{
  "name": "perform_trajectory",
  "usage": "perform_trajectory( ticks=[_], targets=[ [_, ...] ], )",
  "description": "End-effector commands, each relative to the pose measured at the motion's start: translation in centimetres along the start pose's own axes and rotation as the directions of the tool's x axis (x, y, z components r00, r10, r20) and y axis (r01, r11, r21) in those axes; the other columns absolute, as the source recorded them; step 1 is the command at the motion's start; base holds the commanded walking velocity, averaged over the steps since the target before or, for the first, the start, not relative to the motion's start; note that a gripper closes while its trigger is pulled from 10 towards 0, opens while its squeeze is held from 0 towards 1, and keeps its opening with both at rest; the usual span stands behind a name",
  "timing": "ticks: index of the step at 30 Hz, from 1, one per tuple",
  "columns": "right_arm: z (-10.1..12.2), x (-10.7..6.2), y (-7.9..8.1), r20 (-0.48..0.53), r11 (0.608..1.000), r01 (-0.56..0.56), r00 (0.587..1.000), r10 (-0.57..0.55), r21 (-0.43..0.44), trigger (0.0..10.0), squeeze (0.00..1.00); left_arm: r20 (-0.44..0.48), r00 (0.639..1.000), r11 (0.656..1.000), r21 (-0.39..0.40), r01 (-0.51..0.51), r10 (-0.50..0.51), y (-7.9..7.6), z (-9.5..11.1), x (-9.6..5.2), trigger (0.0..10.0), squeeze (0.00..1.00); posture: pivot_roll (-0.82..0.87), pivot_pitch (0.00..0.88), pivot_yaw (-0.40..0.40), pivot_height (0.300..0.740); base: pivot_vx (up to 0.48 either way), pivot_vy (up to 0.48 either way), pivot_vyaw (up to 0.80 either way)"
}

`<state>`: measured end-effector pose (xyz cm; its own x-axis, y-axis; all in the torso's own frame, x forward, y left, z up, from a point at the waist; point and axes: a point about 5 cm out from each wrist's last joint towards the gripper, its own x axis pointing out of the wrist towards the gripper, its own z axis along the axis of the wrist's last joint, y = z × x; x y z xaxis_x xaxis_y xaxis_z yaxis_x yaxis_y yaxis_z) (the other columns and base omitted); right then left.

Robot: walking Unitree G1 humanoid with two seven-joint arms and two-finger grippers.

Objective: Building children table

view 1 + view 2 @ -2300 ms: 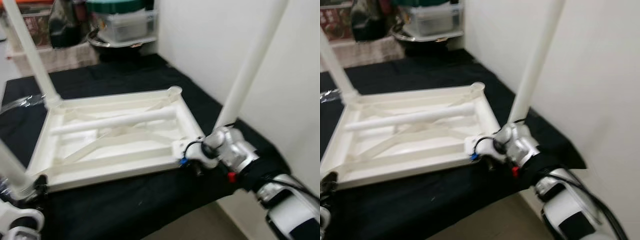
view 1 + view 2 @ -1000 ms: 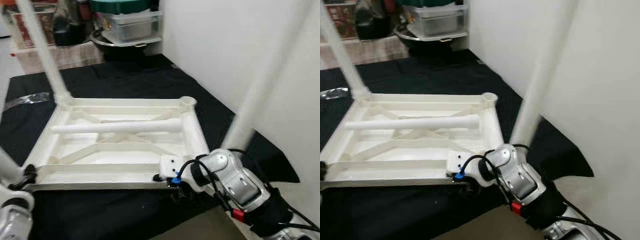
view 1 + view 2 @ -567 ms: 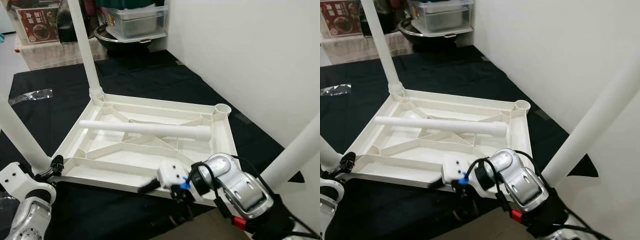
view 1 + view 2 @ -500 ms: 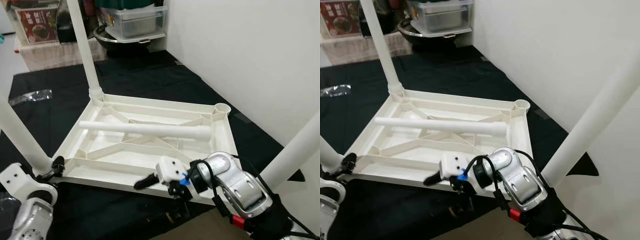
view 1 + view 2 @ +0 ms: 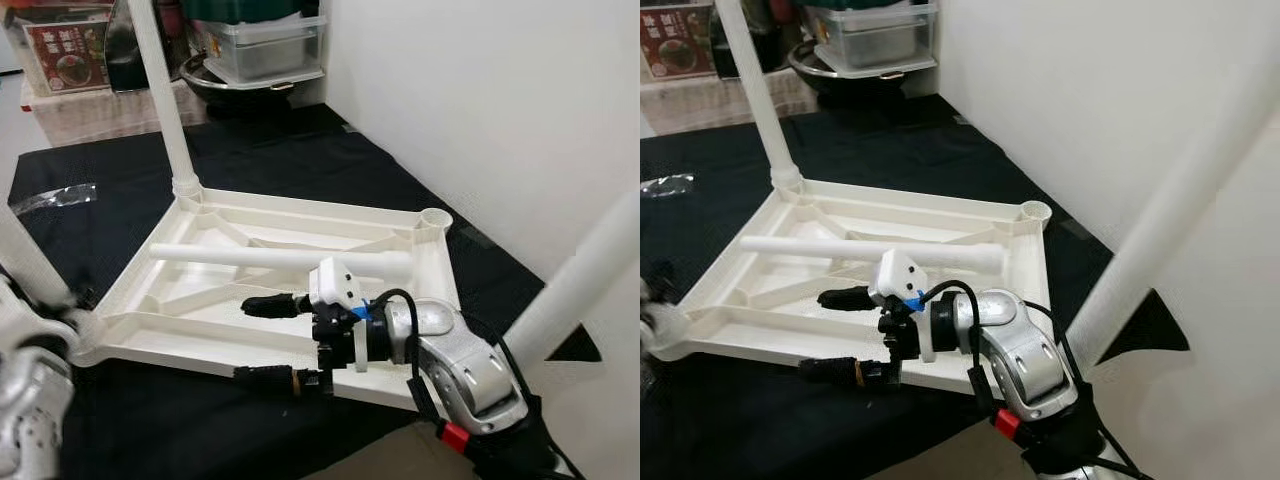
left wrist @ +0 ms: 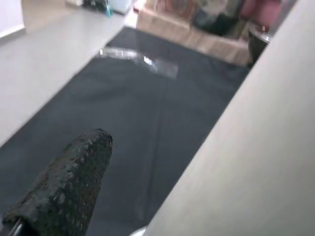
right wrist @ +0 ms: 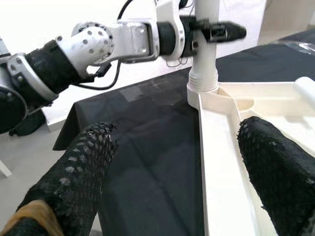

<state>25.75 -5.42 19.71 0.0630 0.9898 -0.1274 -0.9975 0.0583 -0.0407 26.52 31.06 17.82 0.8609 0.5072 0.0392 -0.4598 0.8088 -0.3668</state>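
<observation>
In the left eye view, the white table top [image 5: 300,290] lies upside down on the black desk [image 5: 300,160], one loose leg [image 5: 280,258] inside it. Three legs stand at its corners. The right gripper [image 5: 268,340] is wide open over its near edge.

In the right wrist view, the left gripper [image 7: 211,32] holds a corner leg [image 7: 206,44].

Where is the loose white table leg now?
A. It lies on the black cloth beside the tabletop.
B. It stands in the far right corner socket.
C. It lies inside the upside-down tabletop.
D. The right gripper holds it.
C: the loose leg lies flat across the ribs of the upturned tabletop, and the open right gripper grips nothing.
</observation>
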Motion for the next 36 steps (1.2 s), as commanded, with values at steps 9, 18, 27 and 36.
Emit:
perform_trajectory(
  ticks=[9, 18, 27, 36],
  targets=[
    [-0.1, 0.5, 0.6, 0.012, 1.000, 0.029, 1.000, -0.029, 0.009, 10.0, 0.00, 0.005, 0.992, 0.991, -0.030, 0.128, -0.128, -4.1, -0.6, 1.5, 10.0, 0.00, 0.00, 0.066, -0.023, 0.740, 0.000, 0.000, 0.00],
    [-0.3, 0.9, -0.6, 0.018, 0.981, 0.193, 0.981, -0.194, 0.033, 10.0, 0.00, 0.041, 0.991, 0.992, -0.002, 0.126, -0.126, -3.1, 0.2, 3.1, 10.0, 0.00, 0.00, 0.066, -0.023, 0.740, 0.000, 0.000, 0.00],
    [-0.6, 1.3, -2.4, -0.004, 0.938, 0.344, 0.939, -0.344, 0.047, 10.0, 0.00, 0.086, 0.987, 0.991, 0.012, 0.133, -0.134, -3.1, 1.7, 4.4, 10.0, 0.00, 0.00, 0.066, -0.028, 0.740, 0.000, 0.000, 0.00],
    [0.2, 0.9, -5.8, 0.005, 0.793, 0.604, 0.795, -0.606, 0.085, 10.0, 0.00, 0.104, 0.900, 0.899, -0.078, 0.431, -0.422, -7.9, 2.2, 4.2, 10.0, 0.00, -0.01, 0.066, -0.033, 0.740, 0.000, 0.000, 0.00]
  ],
)
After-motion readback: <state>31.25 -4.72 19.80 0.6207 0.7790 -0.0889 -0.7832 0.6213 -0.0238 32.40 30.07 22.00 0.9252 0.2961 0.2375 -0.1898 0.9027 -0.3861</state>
